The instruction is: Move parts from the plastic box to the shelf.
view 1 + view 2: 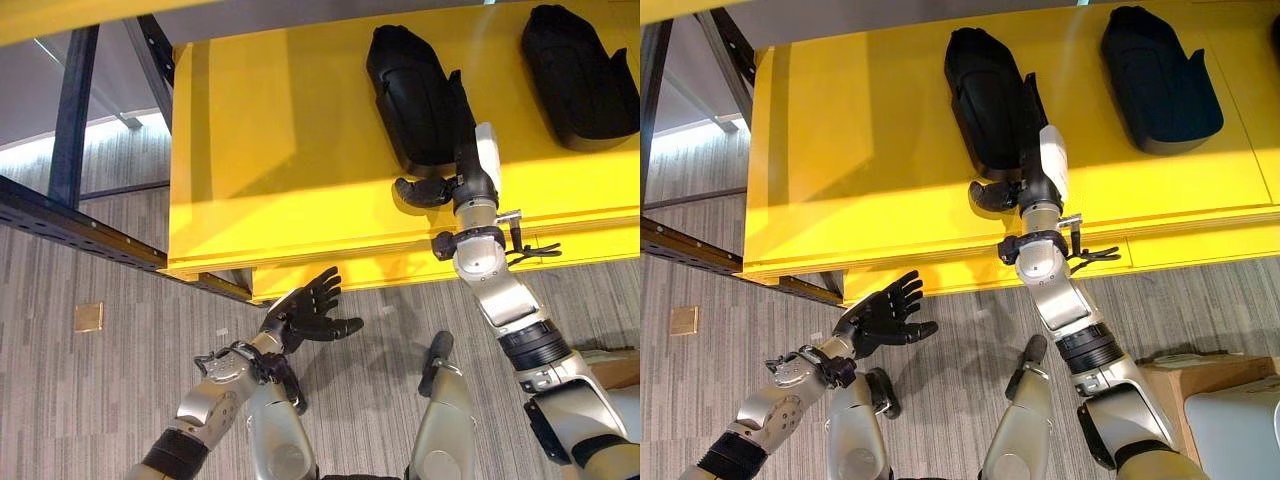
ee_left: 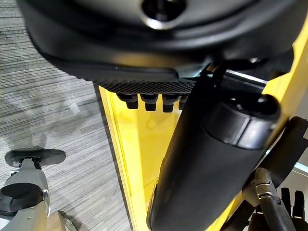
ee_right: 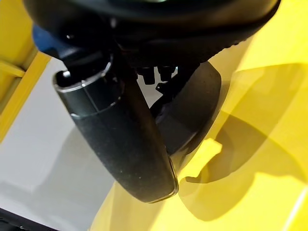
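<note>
**At least three parts on the shelf, my right robot hand at the nearer one**

At least three black parts lie on the yellow shelf point(image 1: 250, 150). One part point(image 1: 415, 95) sits near the shelf's back edge, directly ahead of my right arm; the second part point(image 1: 580, 75) lies further to my right, well apart from the first. I judge the task to be well under way, with at least these three delivered. The plastic box is nowhere I can point to, so I can't say how many parts are left.

My right robot hand point(image 1: 470, 170) reaches up over the shelf's front edge, and its fingers run along the side of the nearer part. The thumb point(image 1: 420, 190) sticks out sideways just below the part's near end. The fingers are spread, not curled on the part, and at most resting against it; my right wrist view gives me the thumb and a dark curved shape over yellow, nothing firmer.

My left robot hand point(image 1: 305, 312) hangs below the shelf, over the striped floor point(image 1: 100, 400), fingers spread and holding nothing.

The first two parts are matte black moulded shells, elongated, rounded at one end, with raised side walls.
</note>
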